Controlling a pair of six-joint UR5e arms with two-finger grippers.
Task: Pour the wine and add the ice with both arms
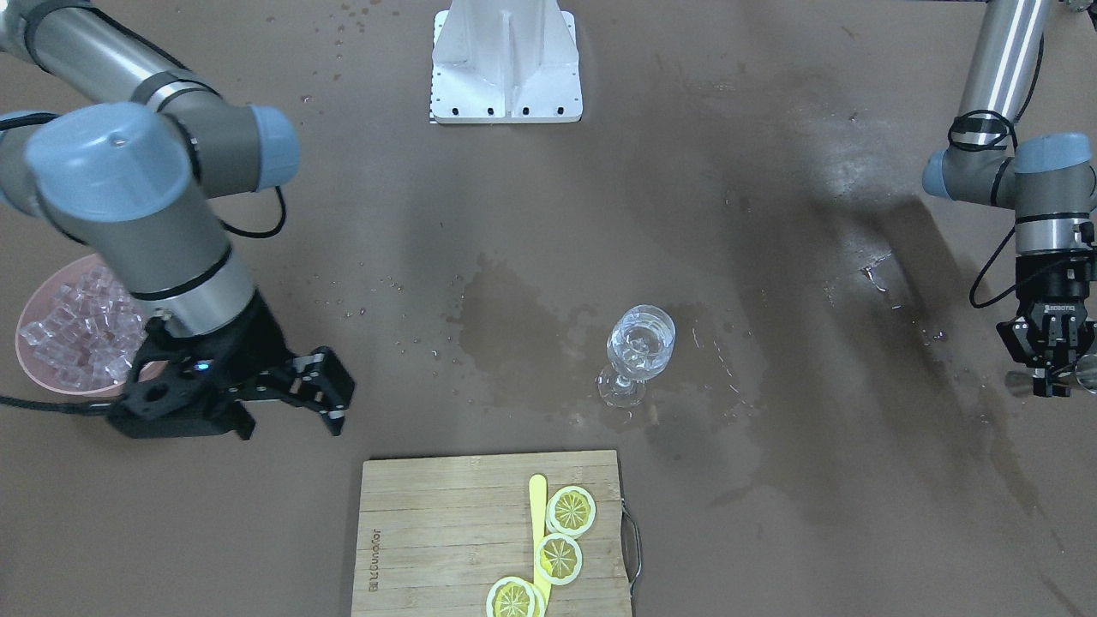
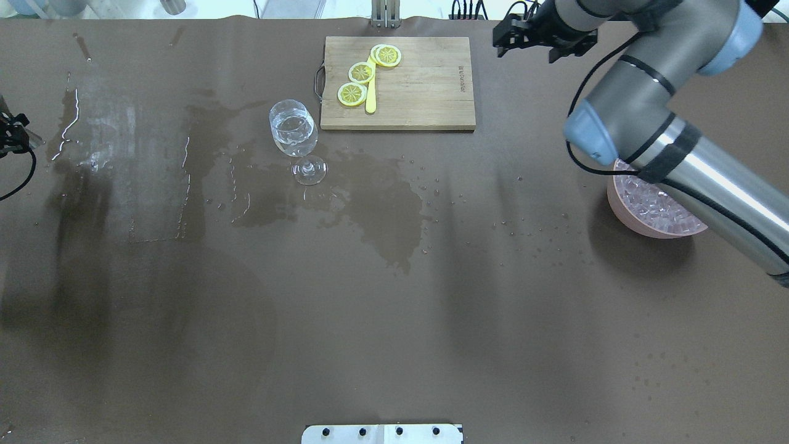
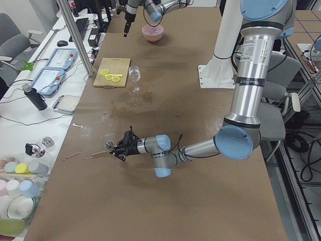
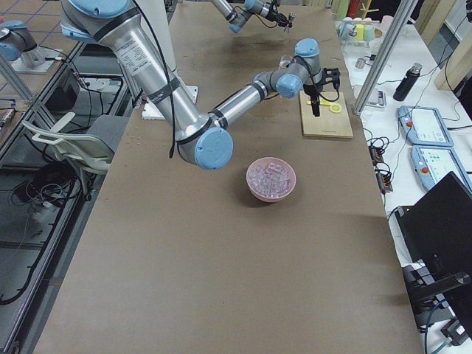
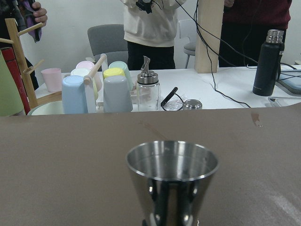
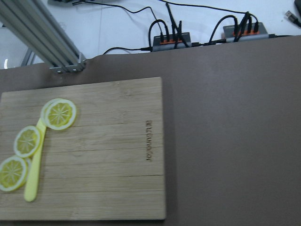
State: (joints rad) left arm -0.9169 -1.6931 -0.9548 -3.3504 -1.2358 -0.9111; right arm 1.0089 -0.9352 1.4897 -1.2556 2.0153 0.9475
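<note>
now | left tool grips jigger | right tool spread apart

Four fixed views round the table, two close wrist views, cutting board in all but the left wrist view.

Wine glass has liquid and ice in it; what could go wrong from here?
1. The wine glass stands on a wet patch, so a nudge could slide or tip it.
2. The right arm hangs over the pink bowl of ice; a low swing back may knock it.
</note>
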